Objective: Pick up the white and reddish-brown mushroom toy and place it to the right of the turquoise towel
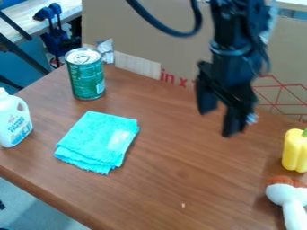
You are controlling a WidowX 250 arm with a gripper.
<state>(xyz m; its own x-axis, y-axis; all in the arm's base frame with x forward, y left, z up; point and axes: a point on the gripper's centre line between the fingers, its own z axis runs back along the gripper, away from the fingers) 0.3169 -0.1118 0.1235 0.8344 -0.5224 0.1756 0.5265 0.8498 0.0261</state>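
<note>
Blue-green cloth (93,137) is laid folded on the brown surface (180,179) near a green can (87,76); the black hand (220,115) is held up, opened wide.

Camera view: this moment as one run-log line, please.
gripper open, empty, above table | turquoise cloth folded | green can upright behind it | white bottle left | yellow pepper right
</note>
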